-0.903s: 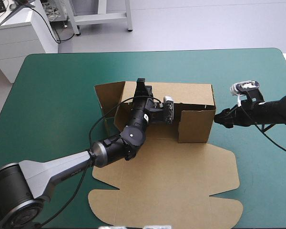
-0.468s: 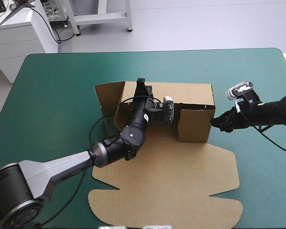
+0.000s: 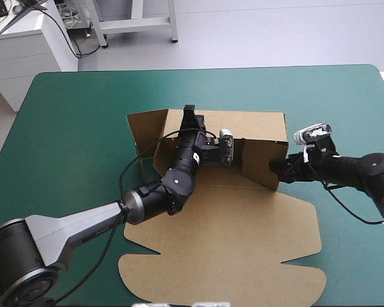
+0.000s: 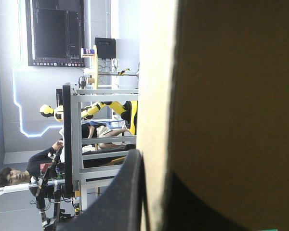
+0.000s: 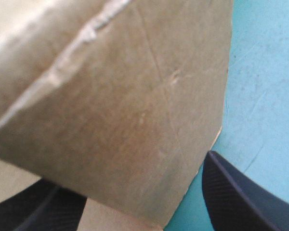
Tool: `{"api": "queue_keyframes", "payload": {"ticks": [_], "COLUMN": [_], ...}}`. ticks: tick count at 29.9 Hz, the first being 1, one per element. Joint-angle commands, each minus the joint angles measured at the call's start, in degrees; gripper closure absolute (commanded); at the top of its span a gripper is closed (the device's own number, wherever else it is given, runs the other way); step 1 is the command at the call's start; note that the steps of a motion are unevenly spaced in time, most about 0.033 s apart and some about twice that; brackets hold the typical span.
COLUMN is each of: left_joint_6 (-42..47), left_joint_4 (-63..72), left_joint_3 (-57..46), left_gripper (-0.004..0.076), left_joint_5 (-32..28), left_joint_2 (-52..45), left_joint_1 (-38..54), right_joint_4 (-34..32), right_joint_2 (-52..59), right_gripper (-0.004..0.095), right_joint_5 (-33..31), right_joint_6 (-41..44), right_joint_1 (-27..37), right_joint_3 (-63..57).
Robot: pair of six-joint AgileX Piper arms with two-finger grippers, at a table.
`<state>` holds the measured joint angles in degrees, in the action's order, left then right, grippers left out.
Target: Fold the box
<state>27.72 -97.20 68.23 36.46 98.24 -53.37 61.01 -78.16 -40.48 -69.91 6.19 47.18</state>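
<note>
Box [image 3: 230, 211] sits approx mid-table on the teal-green cover [image 3: 70, 128], part-built. Back wall [image 3: 249, 121] is up. Right end wall [image 3: 262, 163] is raised & angled in toward the tray floor. Left end flap [image 3: 144, 131] stands but splays outward, not tucked. The big lid panel [image 3: 224, 256], w/ rounded tabs, lies flat toward the table's near edge. Left gripper [image 3: 191, 115] reaches in over the tray floor to the back wall's top edge. In its wrist view the board's pale cut edge runs right beside one black finger [image 4: 125, 192], w/ a dark shape on the board's other side, so it reads as all but closed, pinching the back wall. Right gripper [image 3: 276, 169] is at the right end wall's near corner. Its wrist view shows both fingers [image 5: 241, 192] spread wide w/ the board's corner between them, gripping nothing. Can't tell if a pad touches the board. Judgement: roughly half done. Walls are raised on the back & right side. Left to do: bring the right end fully square & tuck it, then fold in & lock the left flap and sort the front wall. Lid stays flat.
</note>
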Motion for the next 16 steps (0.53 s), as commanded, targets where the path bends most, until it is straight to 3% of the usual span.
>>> {"api": "queue_keyframes", "payload": {"ticks": [1, 16], "left_joint_6": [0.58, 0.22], "left_joint_4": [-0.45, -0.45], "left_joint_3": [0.89, 0.89], "left_gripper": [0.0732, 0.0732], "left_joint_5": [-1.09, -0.89], "left_joint_2": [-2.59, -2.59], "left_joint_1": [-0.39, -0.39], "right_joint_4": [6.5, 8.45], "right_joint_2": [2.03, 2.03], "right_gripper": [0.0314, 0.0424], "right_joint_5": [3.48, 2.72], "right_joint_6": [-4.07, -5.22], "right_joint_1": [-1.45, -2.14], "right_joint_3": [0.58, 1.04]}}
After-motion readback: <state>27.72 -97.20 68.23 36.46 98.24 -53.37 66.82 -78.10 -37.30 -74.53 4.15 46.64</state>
